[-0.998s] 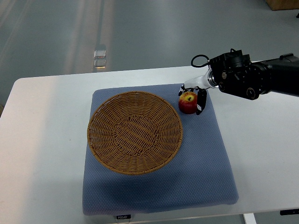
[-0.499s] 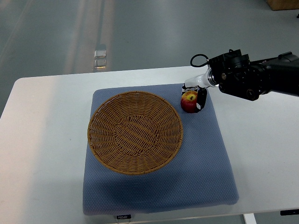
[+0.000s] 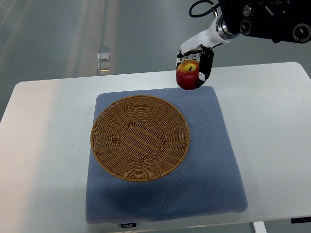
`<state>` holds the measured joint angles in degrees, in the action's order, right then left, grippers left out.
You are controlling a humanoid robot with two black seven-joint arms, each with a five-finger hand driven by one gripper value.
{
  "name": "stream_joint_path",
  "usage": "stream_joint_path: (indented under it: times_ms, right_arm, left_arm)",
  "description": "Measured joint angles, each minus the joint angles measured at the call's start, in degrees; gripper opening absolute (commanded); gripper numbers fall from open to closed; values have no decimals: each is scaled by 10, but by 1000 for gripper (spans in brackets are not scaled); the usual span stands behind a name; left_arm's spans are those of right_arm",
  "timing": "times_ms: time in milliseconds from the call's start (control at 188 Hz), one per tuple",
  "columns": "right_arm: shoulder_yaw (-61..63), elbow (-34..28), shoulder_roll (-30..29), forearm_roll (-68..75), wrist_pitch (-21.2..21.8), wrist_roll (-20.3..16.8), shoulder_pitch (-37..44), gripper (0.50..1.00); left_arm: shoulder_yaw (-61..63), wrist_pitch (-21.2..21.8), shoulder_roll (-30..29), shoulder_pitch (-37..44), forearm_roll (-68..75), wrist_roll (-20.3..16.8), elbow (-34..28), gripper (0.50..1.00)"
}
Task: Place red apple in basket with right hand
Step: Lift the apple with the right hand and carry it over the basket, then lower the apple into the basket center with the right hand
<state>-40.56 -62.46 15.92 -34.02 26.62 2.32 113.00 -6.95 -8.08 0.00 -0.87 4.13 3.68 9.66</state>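
One red apple (image 3: 188, 77), yellow-flecked near its stem, was gripped in the right hand (image 3: 194, 68) above the blue mat's (image 3: 214, 165) far edge, right of one wicker basket (image 3: 140, 137) on the tabletop (image 3: 43, 145).

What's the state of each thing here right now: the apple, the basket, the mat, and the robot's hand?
red apple: held in the air, above the mat's far edge.
right hand: fingers closed around the apple.
basket: empty, lying flat on the mat.
blue mat: spread flat on the white table.
left hand: not in view.
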Motion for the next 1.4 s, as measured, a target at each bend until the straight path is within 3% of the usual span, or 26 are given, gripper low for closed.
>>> stream_joint_path:
  times_ms: [366, 749, 1126, 1280, 1359, 1402]
  right_arm:
    - [1, 1, -153, 41, -78, 14, -30, 521]
    - [8, 43, -159, 49, -116, 17, -101, 527]
    - [8, 46, -159, 43, -152, 30, -179, 535]
    - [18, 45, -159, 42, -161, 32, -190, 572]
    - [27, 45, -159, 42, -163, 32, -196, 635]
    - [30, 45, -159, 42, -165, 32, -199, 635]
  left_arm:
    - [1, 0, 0, 0, 0, 0, -1, 1000]
    - [-1, 0, 0, 0, 0, 0, -2, 1000]
    - [1, 0, 0, 0, 0, 0, -1, 1000]
    - [1, 0, 0, 0, 0, 0, -1, 1000]
    - [1, 0, 0, 0, 0, 0, -1, 1000]
    - [1, 0, 0, 0, 0, 0, -1, 1000]
